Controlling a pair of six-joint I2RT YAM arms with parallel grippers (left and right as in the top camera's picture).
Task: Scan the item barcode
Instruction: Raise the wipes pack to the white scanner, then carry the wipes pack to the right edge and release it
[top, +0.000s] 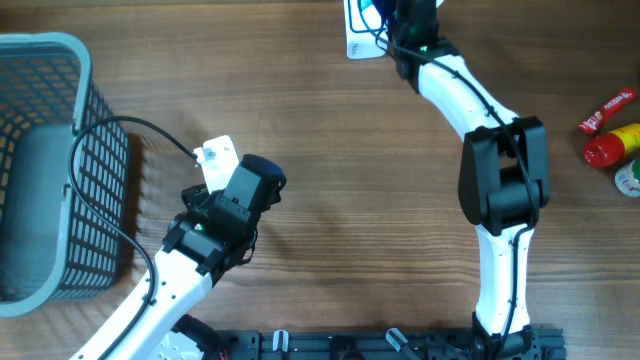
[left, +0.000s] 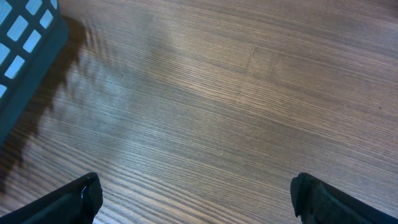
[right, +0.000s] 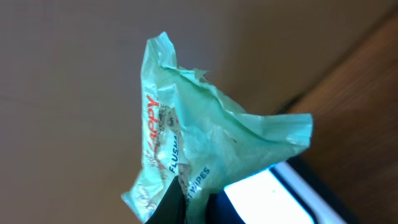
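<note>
Nearest the robot's base, at about 7 o'clock on the tabletop, the left hand is seen with its fingers spread wide apart. Nothing is held between them, and only bare wood grain is shown beneath. A grey plastic basket is placed at 9 o'clock, just beyond that hand; its corner is caught at the upper left of the left wrist view.

Farther out, at 3 o'clock by the tabletop's edge, a red and yellow bottle is laid beside a red tube.

Farthest away, at 12 o'clock by the far edge, the right hand is found, closed tight on a crumpled teal wipes packet. The packet is pinched at its lower edge between the fingers and stands up from them toward 12 o'clock in the right wrist view, with red and blue lettering turned to the camera. A bright white panel with a dark rim is seen at 5 o'clock from the packet, just beside the fingers. No barcode can be made out on the visible face.
</note>
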